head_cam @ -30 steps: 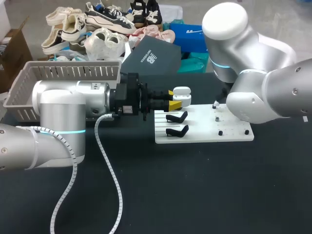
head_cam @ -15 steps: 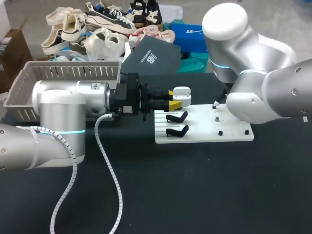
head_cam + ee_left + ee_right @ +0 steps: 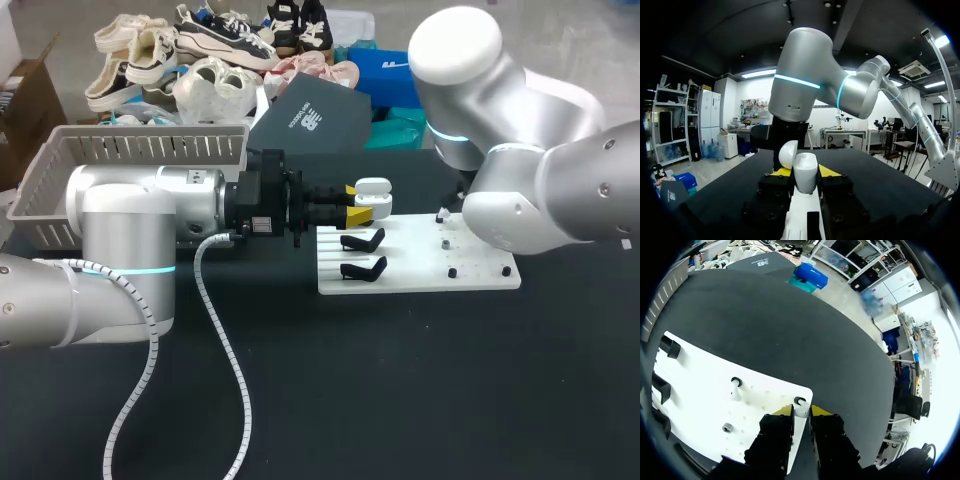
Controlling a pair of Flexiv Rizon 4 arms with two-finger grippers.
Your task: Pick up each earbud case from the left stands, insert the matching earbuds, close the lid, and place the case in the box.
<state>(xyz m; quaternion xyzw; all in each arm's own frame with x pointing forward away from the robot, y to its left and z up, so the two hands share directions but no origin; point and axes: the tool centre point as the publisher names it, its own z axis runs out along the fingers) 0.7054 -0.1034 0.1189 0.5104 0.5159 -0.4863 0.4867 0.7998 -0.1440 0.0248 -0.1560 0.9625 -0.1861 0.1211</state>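
A white earbud case [image 3: 373, 196] with its lid up is held over the back left corner of the white board [image 3: 420, 262], and my left gripper [image 3: 357, 205] is shut on it. In the left wrist view the case [image 3: 805, 173] sits between the yellow tips of the left gripper [image 3: 805, 176], with the lid [image 3: 788, 153] tilted back. My right gripper [image 3: 801, 411] is at the board's [image 3: 705, 390] far corner, its fingers closed on a white earbud [image 3: 801, 408] in its socket. In the head view the right arm hides that gripper.
Three black stands [image 3: 362, 240] [image 3: 362, 268] stand bare on the board's left part. Other earbuds sit in sockets [image 3: 734, 385] [image 3: 727, 428] on the board. A grey slatted basket [image 3: 130, 160] is at the back left. The left arm's cable [image 3: 225, 350] loops over the black tabletop.
The right arm's upper joint has shifted slightly to the left. The left arm and the case have stayed in place.
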